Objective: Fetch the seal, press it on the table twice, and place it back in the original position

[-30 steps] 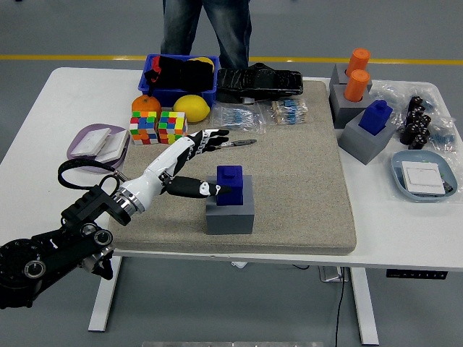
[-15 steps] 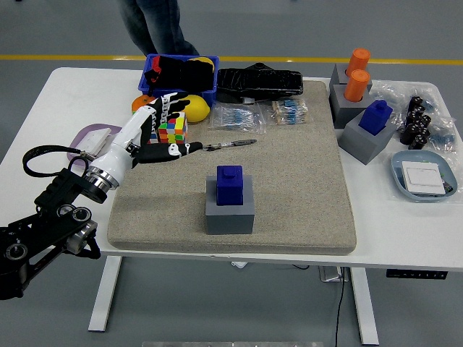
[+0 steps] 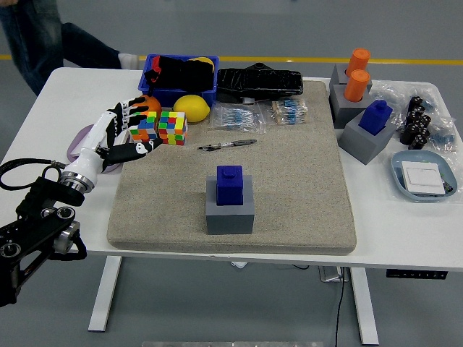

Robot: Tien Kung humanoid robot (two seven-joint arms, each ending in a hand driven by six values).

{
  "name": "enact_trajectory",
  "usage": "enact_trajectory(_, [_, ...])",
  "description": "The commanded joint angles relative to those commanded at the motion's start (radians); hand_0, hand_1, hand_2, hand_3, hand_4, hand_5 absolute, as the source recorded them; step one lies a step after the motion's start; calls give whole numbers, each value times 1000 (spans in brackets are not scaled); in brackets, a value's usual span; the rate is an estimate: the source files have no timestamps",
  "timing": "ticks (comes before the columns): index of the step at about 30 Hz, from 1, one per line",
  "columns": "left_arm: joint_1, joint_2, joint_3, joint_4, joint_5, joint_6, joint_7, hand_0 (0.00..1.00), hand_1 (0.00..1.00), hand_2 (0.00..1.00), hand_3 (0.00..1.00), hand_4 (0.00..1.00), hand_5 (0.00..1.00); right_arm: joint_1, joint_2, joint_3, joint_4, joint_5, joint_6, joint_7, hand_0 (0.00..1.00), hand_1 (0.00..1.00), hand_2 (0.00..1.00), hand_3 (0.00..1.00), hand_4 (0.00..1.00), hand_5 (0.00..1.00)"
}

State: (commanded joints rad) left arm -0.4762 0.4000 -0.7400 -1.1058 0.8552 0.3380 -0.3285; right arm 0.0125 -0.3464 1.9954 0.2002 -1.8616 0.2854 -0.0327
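Over the left edge of the mat (image 3: 304, 181) my left hand (image 3: 119, 134) now hangs with its fingers spread and nothing in them; a second ago it was right beside the blue seal (image 3: 229, 185), thumb almost at its side, and half a second ago it had already drawn back toward the cubes; it has gone on retreating since, to the left. The seal has not shifted through any of this; it sits upright in its grey holder (image 3: 230, 214) near the middle of the mat's front half, just as it did before. I judge from that that the seal is back in its place and my part is finishing, though the pressing itself is nothing I can read off the mat. The person at the far side has also walked off to the left; only a leg (image 3: 36, 36) shows at the top corner now.

The seal lies well apart from my hand, to its right and nearer the table's front edge; my fingertips are just beside the colourful puzzle cubes (image 3: 159, 127), with the pen (image 3: 227, 144) between hand and seal but farther back; my right arm is out of sight.
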Motion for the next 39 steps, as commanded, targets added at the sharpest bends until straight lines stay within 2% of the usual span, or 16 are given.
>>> enact_trajectory(7, [21, -12, -52, 17, 6, -3, -2, 753, 754, 783, 832, 888, 2, 1, 3, 7, 0, -3, -2, -2, 792, 700, 671, 650, 814, 465])
enact_trajectory(17, [27, -21, -97, 14, 20, -5, 3, 747, 750, 781, 831, 885, 2, 6, 3, 7, 0, 0, -4, -6, 790, 699, 670, 649, 812, 464])
enact_trajectory(39, [37, -27, -152, 4, 31, -9, 10, 747, 744, 781, 831, 880, 2, 11, 0, 2, 0, -5, -9, -7, 790, 699, 669, 646, 809, 466])
